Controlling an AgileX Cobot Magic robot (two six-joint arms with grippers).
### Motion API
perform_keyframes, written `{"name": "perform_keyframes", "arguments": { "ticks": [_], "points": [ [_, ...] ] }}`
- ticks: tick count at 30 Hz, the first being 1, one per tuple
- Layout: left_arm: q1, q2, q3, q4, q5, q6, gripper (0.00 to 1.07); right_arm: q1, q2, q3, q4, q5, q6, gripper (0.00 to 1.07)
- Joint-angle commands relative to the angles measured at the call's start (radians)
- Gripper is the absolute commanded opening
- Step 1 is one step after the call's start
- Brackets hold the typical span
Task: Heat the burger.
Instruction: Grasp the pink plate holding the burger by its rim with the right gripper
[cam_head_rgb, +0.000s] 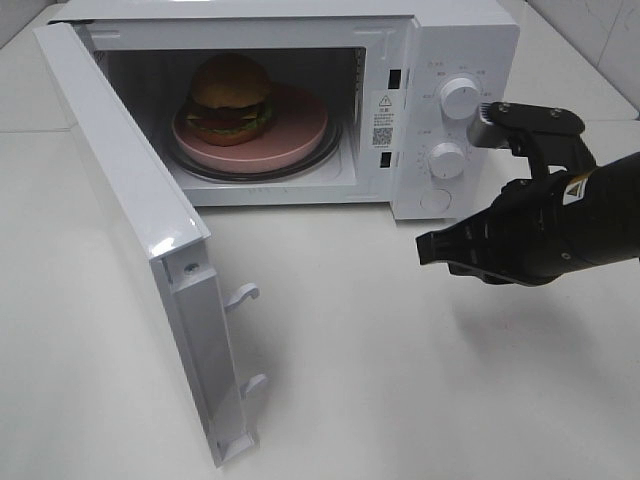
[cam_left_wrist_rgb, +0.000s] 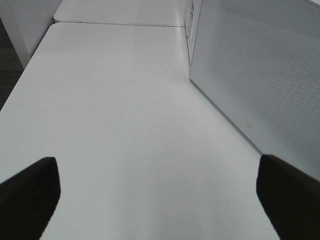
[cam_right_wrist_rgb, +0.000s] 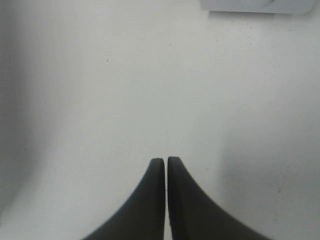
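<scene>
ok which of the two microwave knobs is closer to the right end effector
The lower knob, under the upper knob. The shut right end effector hangs low in front of the microwave, so the upper one is farther.

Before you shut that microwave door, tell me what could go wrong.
The burger sits off-centre on the pink plate; a hard slam of the open door might jolt it. The shut right fingers hover near the lower knob and could bump it, setting the wrong time.
</scene>
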Motion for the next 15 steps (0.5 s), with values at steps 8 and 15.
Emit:
{"name": "perform_keyframes", "arguments": {
  "ticks": [8,15],
  "points": [
    [0.002,-0.017,-0.001,-0.001,0.003,0.0,1.0,0.003,-0.005,-0.119,-0.013,0.231,-0.321,0.62],
    [0.002,-0.017,-0.001,-0.001,0.003,0.0,1.0,0.003,0.012,-0.215,-0.005,0.382,-0.624,1.01]
  ]
}}
